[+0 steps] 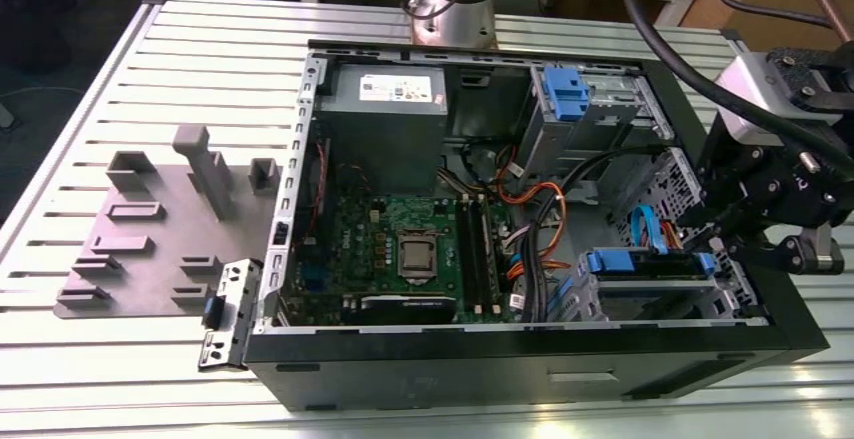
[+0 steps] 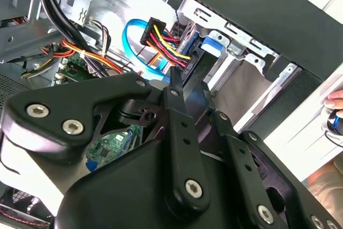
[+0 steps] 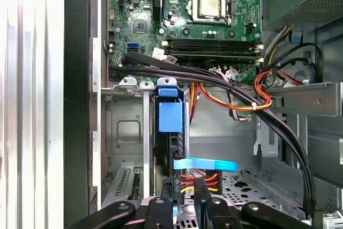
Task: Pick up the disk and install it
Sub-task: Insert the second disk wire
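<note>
Installation step: the black robot gripper (image 3: 185, 207), fingers (image 3: 202, 199) nearly closed with no object seen between them, hovers over the blue-railed silver-grey disk (image 3: 170, 127) standing seated in the black computer case's (image 1: 534, 369) drive cage (image 1: 650, 294), so judging seating comes next.

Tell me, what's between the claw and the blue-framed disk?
In the first wrist view, a flat blue cable and coloured wires lie between gripper and disk.
</note>
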You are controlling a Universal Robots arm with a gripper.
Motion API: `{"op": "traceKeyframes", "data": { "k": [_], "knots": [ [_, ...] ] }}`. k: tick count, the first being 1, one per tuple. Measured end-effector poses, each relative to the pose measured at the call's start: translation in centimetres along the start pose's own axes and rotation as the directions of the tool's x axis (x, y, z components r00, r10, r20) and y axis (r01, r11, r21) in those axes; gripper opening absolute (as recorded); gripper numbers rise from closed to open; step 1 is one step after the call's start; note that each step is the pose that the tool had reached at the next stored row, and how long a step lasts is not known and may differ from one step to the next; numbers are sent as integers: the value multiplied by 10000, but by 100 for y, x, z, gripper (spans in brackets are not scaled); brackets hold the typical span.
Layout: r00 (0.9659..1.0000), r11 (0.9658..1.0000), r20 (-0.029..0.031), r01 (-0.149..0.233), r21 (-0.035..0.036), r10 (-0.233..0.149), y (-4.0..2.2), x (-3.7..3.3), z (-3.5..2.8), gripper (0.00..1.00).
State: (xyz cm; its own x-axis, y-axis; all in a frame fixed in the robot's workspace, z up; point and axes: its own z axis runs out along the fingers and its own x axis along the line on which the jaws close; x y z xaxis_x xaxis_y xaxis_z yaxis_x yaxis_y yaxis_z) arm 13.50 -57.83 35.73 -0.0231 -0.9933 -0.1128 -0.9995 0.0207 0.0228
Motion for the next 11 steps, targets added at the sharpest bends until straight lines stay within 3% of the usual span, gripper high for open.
{"op": "traceKeyframes", "data": {
  "k": [11],
  "knots": [
    [10000, 10000, 0, -1, 0, 1, 1, -4, -33, 30]
  ]
}}
